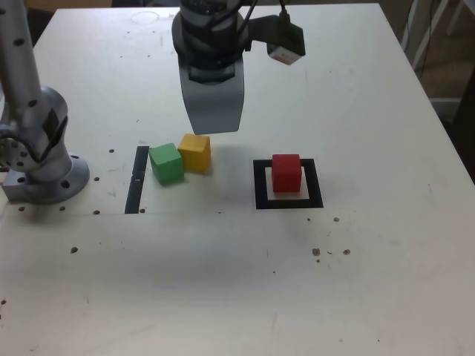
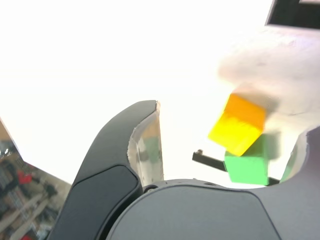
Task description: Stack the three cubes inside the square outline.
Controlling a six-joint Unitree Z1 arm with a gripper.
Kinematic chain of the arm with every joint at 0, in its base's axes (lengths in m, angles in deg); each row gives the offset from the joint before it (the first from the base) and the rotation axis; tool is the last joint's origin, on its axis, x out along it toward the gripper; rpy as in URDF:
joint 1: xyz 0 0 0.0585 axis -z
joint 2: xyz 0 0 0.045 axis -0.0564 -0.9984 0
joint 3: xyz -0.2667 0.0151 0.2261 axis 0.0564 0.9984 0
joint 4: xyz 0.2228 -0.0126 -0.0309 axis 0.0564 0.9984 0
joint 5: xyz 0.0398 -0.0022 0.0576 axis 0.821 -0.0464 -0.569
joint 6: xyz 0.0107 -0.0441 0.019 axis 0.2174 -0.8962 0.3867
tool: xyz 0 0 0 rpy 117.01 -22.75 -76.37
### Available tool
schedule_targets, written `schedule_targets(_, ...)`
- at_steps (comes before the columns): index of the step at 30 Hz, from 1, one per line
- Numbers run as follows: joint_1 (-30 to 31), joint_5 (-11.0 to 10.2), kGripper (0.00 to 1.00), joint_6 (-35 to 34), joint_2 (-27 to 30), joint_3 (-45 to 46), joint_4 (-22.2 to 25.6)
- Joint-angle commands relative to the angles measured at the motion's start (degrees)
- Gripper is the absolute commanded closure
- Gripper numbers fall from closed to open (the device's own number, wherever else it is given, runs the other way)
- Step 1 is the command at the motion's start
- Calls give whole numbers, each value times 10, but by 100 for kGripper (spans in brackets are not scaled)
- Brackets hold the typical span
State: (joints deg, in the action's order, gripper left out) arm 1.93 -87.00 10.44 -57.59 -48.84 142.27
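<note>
On the table (image 1: 356, 297), the gripper (image 1: 214, 126) hangs with jaws spread and empty just behind the yellow cube (image 1: 194, 152), which touches the green cube (image 1: 166, 163) to the exterior view's left, while the red cube (image 1: 286, 173) sits inside the square outline (image 1: 260, 185), to that view's right.

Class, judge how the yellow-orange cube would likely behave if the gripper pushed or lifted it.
The yellow-orange cube looks rigid and flat-faced, so it should slide, not roll. It sits against the green cube, so a push may shift both. Narrower than the open gripper, it should fit between the jaws.
</note>
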Motion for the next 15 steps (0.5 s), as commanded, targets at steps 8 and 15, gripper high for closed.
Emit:
schedule_targets(8,-16,9,7,29,20,72,-64)
schedule_targets(15,-16,18,7,42,25,77,-67)
